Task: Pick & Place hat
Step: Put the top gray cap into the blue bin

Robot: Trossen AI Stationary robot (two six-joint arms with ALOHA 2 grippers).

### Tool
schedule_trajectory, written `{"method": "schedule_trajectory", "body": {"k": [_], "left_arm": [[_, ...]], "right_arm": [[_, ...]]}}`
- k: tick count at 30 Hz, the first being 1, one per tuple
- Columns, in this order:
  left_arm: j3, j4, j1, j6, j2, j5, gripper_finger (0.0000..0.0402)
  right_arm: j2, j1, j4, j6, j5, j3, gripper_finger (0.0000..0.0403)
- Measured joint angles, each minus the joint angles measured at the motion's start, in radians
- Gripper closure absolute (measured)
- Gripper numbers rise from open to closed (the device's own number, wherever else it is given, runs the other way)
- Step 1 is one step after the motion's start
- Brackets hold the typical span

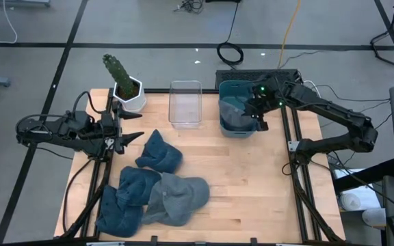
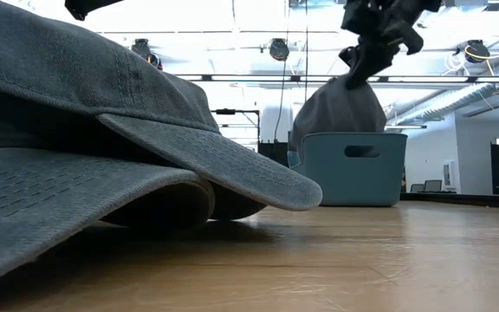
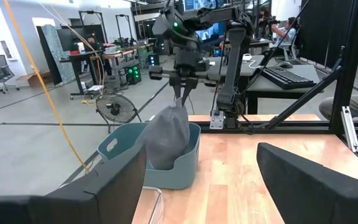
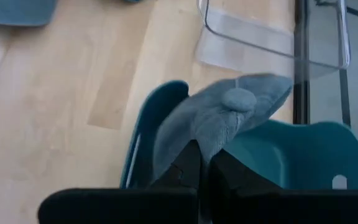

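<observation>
Holding a grey hat over the teal bin
Right tool pinches the hat's crown just above the bin; left tool, fingers spread, waits well apart, near the plant.

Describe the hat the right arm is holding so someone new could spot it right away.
Find the teal bin at the table's far right. Above it, the right pincer is shut on a grey hat that hangs down into the bin. It is the only hat off the table; the others lie piled at the near left.
</observation>
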Motion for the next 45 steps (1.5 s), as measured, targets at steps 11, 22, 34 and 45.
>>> {"method": "schedule_trajectory", "body": {"k": [11,22,34,45], "left_arm": [[0.000,0.000,0.000,0.000,0.000,0.000,0.0092],[0.000,0.000,0.000,0.000,0.000,0.000,0.0084],[0.000,0.000,0.000,0.000,0.000,0.000,0.0087],[0.000,0.000,0.000,0.000,0.000,0.000,0.0082]], "right_arm": [[0.000,0.000,0.051,0.008,0.034,-0.022,0.0403],[0.000,0.000,0.057,0.007,0.043,-0.022,0.0403],[0.000,0.000,0.132,-0.023,0.198,-0.023,0.0403],[0.032,0.000,0.028,-0.047,0.005,-0.023,0.0403]]}}
